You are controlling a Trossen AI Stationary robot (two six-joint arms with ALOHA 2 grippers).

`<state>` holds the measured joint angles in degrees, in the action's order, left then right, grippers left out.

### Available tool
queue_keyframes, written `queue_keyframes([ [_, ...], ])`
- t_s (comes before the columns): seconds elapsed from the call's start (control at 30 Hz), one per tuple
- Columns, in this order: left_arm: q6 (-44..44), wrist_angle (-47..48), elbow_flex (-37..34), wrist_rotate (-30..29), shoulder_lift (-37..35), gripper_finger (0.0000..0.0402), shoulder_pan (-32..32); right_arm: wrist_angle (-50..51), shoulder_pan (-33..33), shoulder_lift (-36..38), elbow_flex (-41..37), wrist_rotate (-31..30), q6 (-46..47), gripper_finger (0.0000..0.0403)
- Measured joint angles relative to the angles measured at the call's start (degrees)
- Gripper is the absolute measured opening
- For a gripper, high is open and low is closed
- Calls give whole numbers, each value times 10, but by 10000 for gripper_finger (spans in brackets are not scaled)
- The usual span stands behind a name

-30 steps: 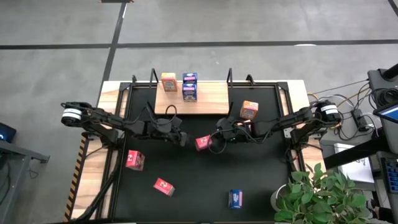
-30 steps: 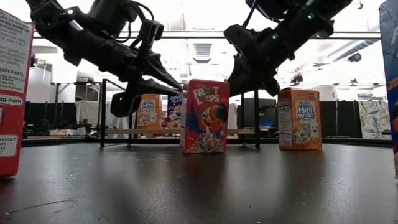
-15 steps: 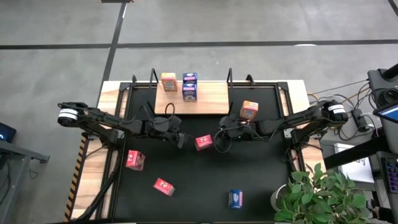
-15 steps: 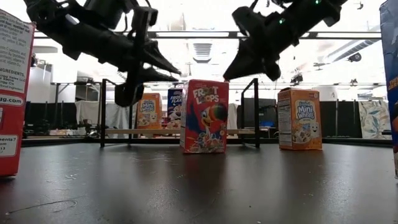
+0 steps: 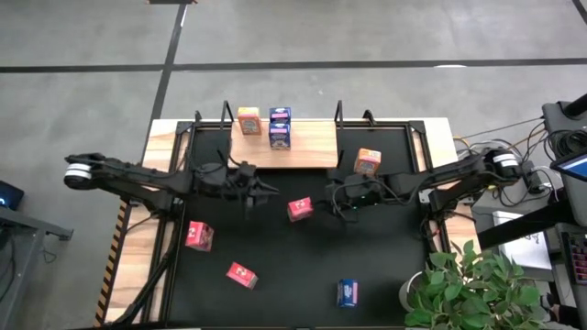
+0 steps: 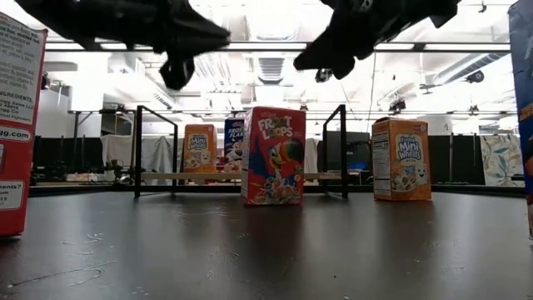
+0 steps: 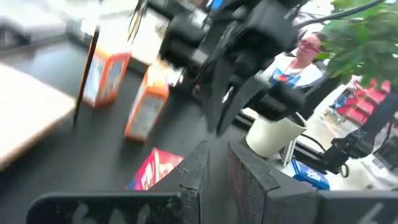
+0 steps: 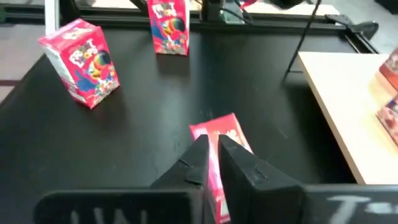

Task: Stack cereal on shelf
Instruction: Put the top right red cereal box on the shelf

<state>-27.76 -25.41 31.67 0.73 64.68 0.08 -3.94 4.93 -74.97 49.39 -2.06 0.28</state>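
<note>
- Stood upright at mid-tabletop, the red cereal box (image 5: 299, 209); flanked by left gripper (image 5: 258, 190) and right gripper (image 5: 341, 203), both raised, fingers near-closed, empty
- Best gripped squarely across narrow sides, lifted toward shelf (image 5: 312, 147)
- Could not be made out: exact fingertip gaps, blurred from the left wrist

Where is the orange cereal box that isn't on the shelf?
In the high view, the orange box stands on the black mat, just right of the shelf.
</note>
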Motion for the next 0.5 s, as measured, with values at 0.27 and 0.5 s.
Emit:
queue_keyframes([
  [0.27, 194, 3, 6, -3, -71, 40, 0, -29, -15, -18, 0, 0, -24, 131],
  [0.5, 309, 10, 6, -96, -119, 40, 0, -21, -20, -34, 23, -8, -41, 208],
])
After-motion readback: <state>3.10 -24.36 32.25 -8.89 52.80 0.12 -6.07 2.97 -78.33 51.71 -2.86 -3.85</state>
